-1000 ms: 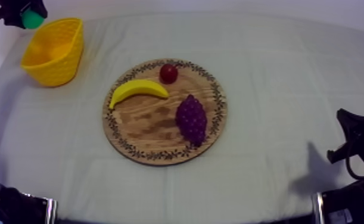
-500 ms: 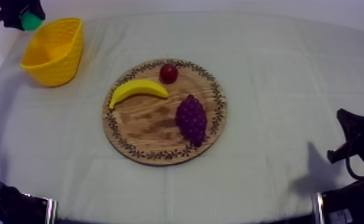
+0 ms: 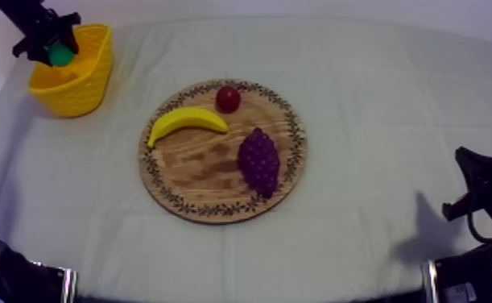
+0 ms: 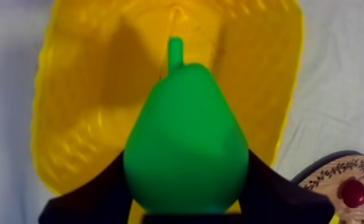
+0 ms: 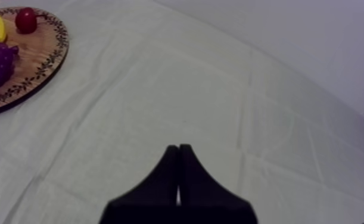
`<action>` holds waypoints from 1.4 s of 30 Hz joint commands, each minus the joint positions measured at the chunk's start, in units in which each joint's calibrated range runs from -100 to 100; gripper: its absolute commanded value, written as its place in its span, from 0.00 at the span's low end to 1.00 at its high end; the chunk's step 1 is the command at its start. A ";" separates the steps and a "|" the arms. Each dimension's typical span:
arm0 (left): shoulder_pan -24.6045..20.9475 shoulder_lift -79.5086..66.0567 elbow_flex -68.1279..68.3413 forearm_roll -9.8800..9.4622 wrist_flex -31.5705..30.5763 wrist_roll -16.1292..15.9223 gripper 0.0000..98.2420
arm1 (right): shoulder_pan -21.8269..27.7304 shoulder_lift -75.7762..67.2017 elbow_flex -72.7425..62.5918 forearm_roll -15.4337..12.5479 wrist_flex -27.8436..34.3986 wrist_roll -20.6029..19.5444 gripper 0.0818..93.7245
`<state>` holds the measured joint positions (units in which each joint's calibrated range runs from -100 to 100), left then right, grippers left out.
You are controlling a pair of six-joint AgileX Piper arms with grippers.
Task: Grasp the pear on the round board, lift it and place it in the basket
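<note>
- The tabletop point(image 3: 378, 97), under a grey-white cloth, carries everything; its right half is bare cloth.
- The round wooden board point(image 3: 208, 173) with the patterned rim lies near the middle of the tabletop, with three toy fruits on it.
- The yellow basket point(image 3: 84, 89) stands at the far left corner of the tabletop, well apart from the board, its opening facing up.
- My left gripper point(image 3: 55, 50) hangs over the basket's opening, near its far rim, its two black fingers pinching the pear from either side.
- My right gripper point(image 5: 178, 150) sits low at the right side above bare cloth, well apart from the board, its fingers pressed together into a narrow wedge with nothing between them.
- The bunch of grapes point(image 3: 258, 161) lies on the board's right half.
- The banana point(image 3: 186, 121) lies on the board's left half, curving along the far part of the rim.
- The green pear point(image 4: 186, 149) is in the left gripper's hold, above the inside of the basket, stem pointing away from the gripper.
- The small red fruit point(image 3: 228, 98) sits at the board's far edge, just beside the banana's right tip.
</note>
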<state>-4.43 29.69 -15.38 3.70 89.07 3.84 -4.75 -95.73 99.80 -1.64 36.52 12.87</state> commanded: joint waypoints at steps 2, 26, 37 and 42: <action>0.08 2.52 0.07 0.13 -0.99 -0.03 0.35 | 0.00 -0.03 -0.02 0.01 0.02 0.00 0.00; -1.43 6.03 1.76 0.41 -5.09 1.48 0.94 | 0.00 -0.03 -0.02 0.01 0.02 0.00 0.00; -1.16 5.19 0.52 -0.11 -4.92 1.36 0.97 | 0.00 -0.03 -0.02 0.01 0.02 0.00 0.00; -0.80 3.03 0.91 -0.43 -3.78 1.59 0.97 | 0.00 -0.03 -0.02 0.01 0.02 0.00 0.00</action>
<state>-5.33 33.26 -14.60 3.31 85.14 5.43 -4.75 -95.73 99.80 -1.64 36.52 12.87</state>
